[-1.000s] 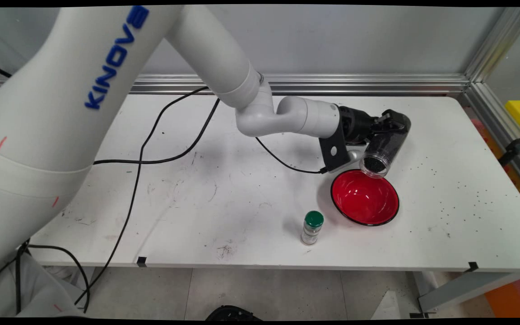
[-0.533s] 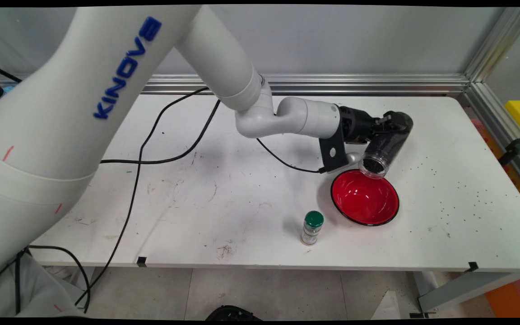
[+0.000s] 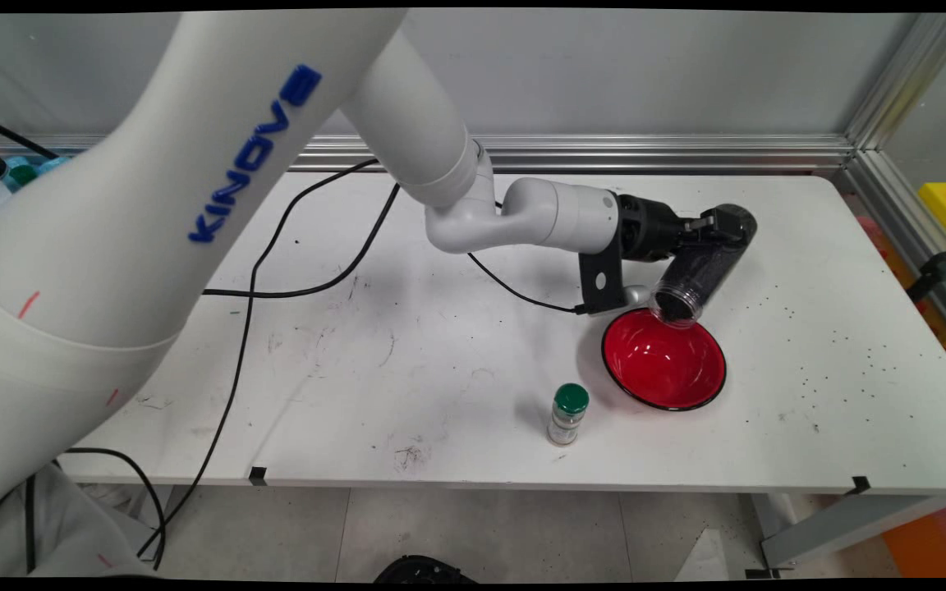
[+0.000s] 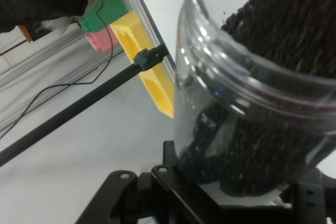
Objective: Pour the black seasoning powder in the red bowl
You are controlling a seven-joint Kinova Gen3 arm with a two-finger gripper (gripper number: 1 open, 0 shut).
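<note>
We see a white counter (image 3: pixel 407 361), scuffed and speckled with dark grains. Behind it stands a plain grey wall (image 3: pixel 604 74). An aluminium rail (image 3: pixel 670 153) runs along the wall's base. Pale floor tiles (image 3: pixel 481 533) lie below the counter's near edge.

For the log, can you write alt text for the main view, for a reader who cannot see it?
The black gripper holds a clear jar of dark grains tilted mouth-down over the far rim of a red bowl on a white table. A small green-capped bottle stands upright, left of the bowl.
</note>
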